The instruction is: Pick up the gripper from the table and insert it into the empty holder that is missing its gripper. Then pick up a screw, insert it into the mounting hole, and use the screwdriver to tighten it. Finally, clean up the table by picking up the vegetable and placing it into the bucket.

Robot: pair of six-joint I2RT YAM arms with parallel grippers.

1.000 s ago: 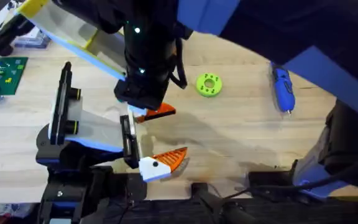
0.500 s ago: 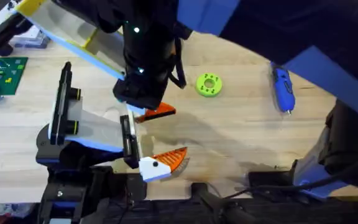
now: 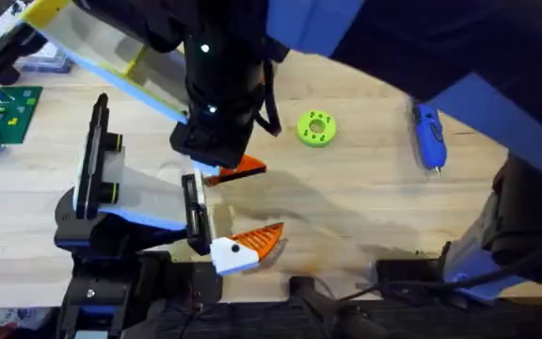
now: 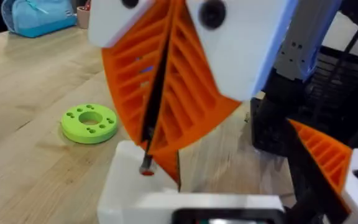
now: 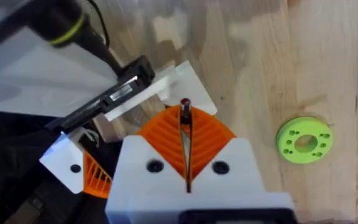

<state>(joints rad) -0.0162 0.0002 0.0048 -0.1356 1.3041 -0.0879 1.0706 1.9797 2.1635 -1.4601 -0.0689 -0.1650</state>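
Observation:
My right gripper [image 5: 184, 117] is shut on a thin dark screw [image 5: 184, 104] with a reddish end. In the left wrist view the right gripper [image 4: 149, 149] points down, and the screw [image 4: 146, 168] touches a white block of the holder [image 4: 129, 186]. That block [image 5: 194, 84] sits against the holder's black slotted plate [image 5: 107, 96]. Overhead, the right gripper's orange finger [image 3: 245, 169] pokes out from under the dark wrists, beside the holder [image 3: 194, 212]. I cannot tell the left gripper's state. The blue screwdriver [image 3: 428, 135] lies at the far right. The vegetable and the bucket are out of view.
A second white-and-orange gripper [image 3: 247, 247] is mounted on the holder's near side. A yellow-green ring [image 3: 316, 129] lies right of the holder. A green circuit board [image 3: 3, 113] sits at the left edge. Bare wood spreads between the ring and the screwdriver.
The dark wrist over the holder has crept very slightly left. Everything else stays put.

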